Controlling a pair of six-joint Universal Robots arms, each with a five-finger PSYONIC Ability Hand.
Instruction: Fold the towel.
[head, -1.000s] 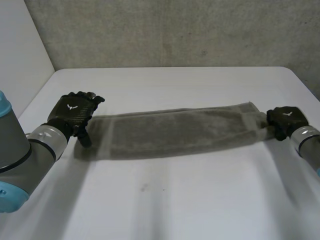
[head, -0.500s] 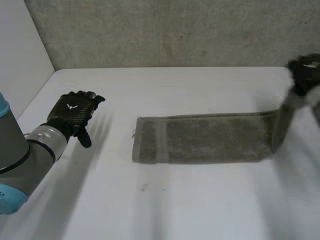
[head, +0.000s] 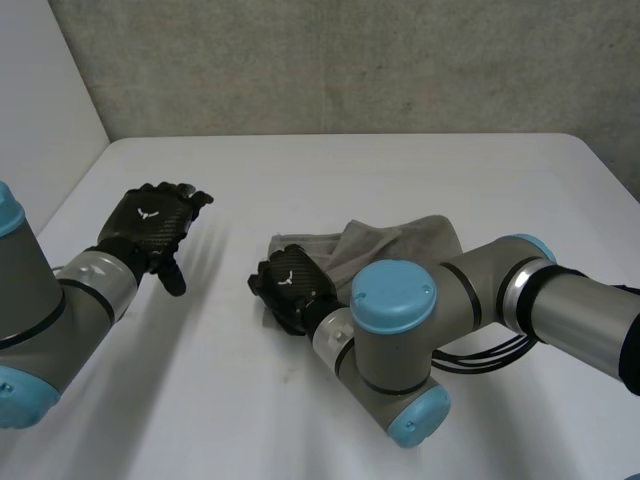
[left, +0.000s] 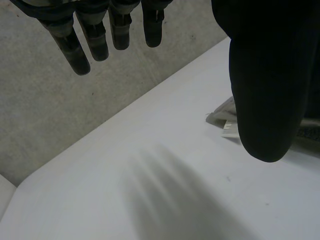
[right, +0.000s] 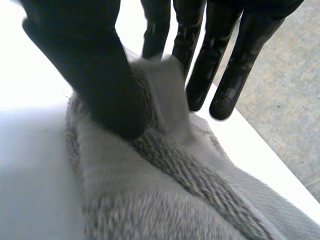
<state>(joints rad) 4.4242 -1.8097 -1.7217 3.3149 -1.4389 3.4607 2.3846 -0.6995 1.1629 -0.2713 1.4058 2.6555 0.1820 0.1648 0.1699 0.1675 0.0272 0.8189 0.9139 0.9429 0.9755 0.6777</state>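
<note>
The grey towel (head: 398, 240) lies doubled over itself in a bunched heap at the middle of the white table (head: 420, 170). My right hand (head: 290, 288) rests at the heap's left end, with its arm reaching across the towel. In the right wrist view a raised edge of the towel (right: 165, 190) stands between the thumb (right: 95, 75) and the straight fingers, loose as the hand opens. My left hand (head: 150, 228) hovers open over bare table, well to the left of the towel. In its own view the fingers (left: 100, 35) hang straight and a towel corner (left: 225, 117) shows beside the thumb.
A grey concrete wall runs behind the table's far edge, and a white wall stands at the far left. The right arm's elbow (head: 395, 350) sits low over the front of the table. Bare table surrounds the towel on the left and far sides.
My right hand has lifted the towel's right end, carried it leftward over the rest and come down at the left end, doubling the towel. The left hand stayed put.
</note>
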